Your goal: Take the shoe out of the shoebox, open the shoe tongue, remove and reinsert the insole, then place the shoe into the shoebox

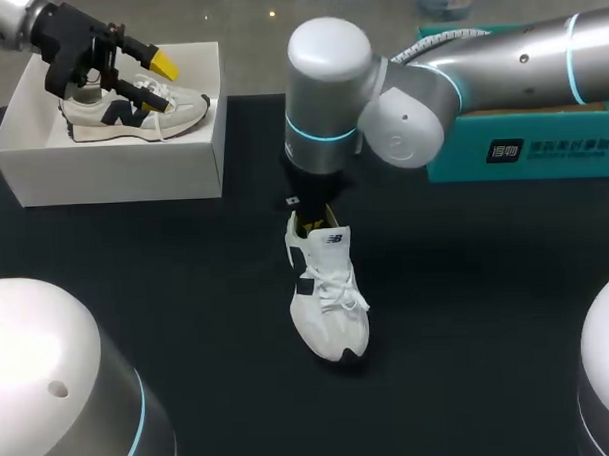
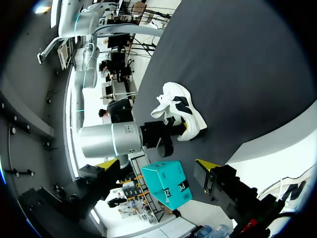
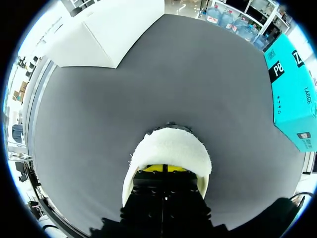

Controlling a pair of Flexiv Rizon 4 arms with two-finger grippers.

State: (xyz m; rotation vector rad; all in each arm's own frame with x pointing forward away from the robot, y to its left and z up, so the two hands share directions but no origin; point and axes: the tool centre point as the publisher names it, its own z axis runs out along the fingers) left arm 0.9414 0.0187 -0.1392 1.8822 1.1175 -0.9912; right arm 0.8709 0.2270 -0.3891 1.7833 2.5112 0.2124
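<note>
A white shoe (image 1: 329, 297) with a dark side logo lies on the black table, toe toward me. My right gripper (image 1: 312, 224) comes straight down into its heel opening. In the right wrist view its yellow tips (image 3: 167, 168) sit together inside the fuzzy white heel collar (image 3: 171, 148); what they touch is hidden. The white shoebox (image 1: 112, 170) stands at the back left with a second cream shoe (image 1: 130, 114) in it. My left gripper (image 1: 154, 78) hovers open over that box, holding nothing. The left wrist view has its tips (image 2: 156, 166) spread wide, with the table shoe (image 2: 181, 111) far ahead.
A teal carton (image 1: 542, 145) stands at the back right, under my right arm. Black table stretches around the shoe on all sides.
</note>
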